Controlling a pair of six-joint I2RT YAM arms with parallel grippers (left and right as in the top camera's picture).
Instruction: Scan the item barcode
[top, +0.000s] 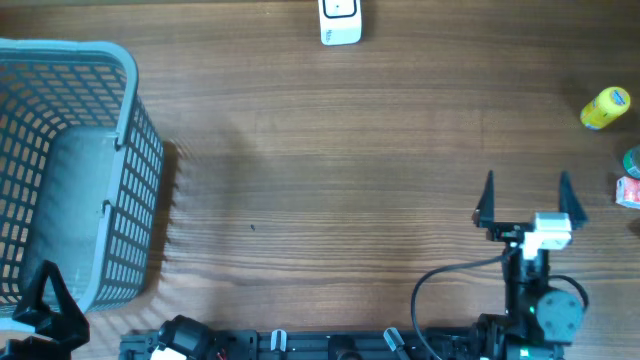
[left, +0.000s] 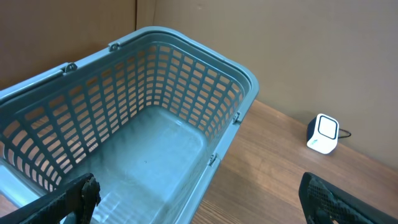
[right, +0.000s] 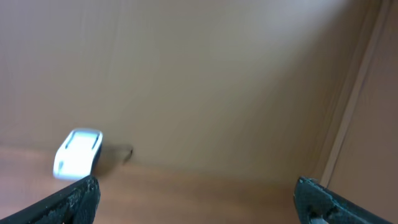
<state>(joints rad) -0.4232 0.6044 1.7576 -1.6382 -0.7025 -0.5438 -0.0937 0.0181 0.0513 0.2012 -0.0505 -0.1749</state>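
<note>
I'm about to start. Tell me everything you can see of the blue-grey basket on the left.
The basket looks like blue-grey plastic. It is rectangular with rounded corners, and its walls are an open lattice of slots flaring out to a thick rim. The floor is solid and smooth. Small hinge-like fittings sit along the rim. It stands upright and empty on the wooden table at the left side, and the overhead view cuts off part of it.
</note>
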